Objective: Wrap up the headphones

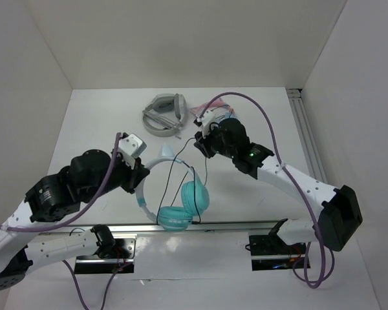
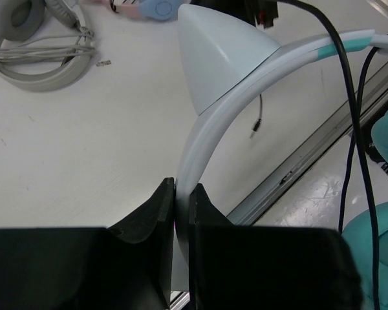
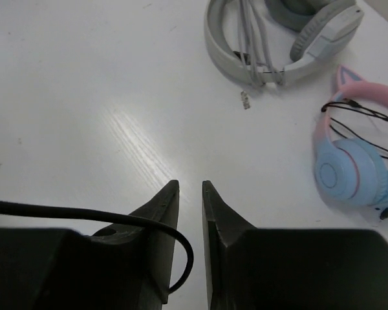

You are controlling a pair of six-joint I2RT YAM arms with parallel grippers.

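Note:
The headphones (image 1: 195,196) hang over the table's near edge, teal ear cups low and the pale headband (image 1: 152,169) arching up left. My left gripper (image 1: 140,177) is shut on the headband (image 2: 246,71), just below its cat ear (image 2: 220,51); my left gripper (image 2: 182,194) shows the band pinched between both fingers. The thin black cable (image 1: 181,171) runs from the ear cups up to my right gripper (image 1: 199,143). In the right wrist view my right gripper (image 3: 191,187) is nearly closed, with the cable (image 3: 116,214) looping over the left finger into the gap.
Grey headphones (image 1: 163,115) lie at the back of the table. Pink-banded light-blue headphones (image 3: 355,161) lie to their right, partly under my right arm. A metal rail (image 1: 233,227) runs along the near edge. White walls enclose three sides.

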